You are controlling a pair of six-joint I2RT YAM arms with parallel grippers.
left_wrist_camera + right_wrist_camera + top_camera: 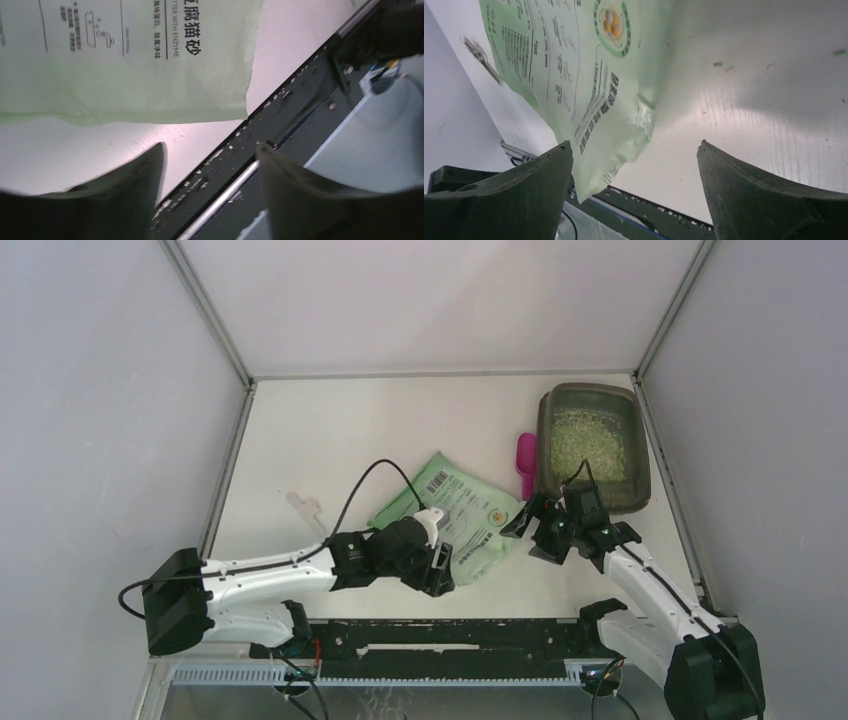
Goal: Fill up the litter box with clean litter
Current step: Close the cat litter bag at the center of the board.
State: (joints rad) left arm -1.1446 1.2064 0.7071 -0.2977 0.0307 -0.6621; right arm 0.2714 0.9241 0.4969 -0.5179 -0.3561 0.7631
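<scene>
Though near fingers (514, 200), litter box (615, 502) apart

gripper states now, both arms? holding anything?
Left gripper: open, empty; the green litter bag lies just ahead of it, not gripped.
Right gripper: wide open, holding nothing.

The litter box (546, 452) is a dark grey-brown, translucent plastic tray, rectangular with rounded corners and a raised rim; it sits upright and flat on the counter (400, 420) in the far right corner, its long side running roughly front to back, slightly skewed; the clean litter (590, 443) lies inside it as a loose, grainy layer of small pale greenish-beige granules; it covers the far and middle floor of the tray, while the near end looks darker.
</scene>
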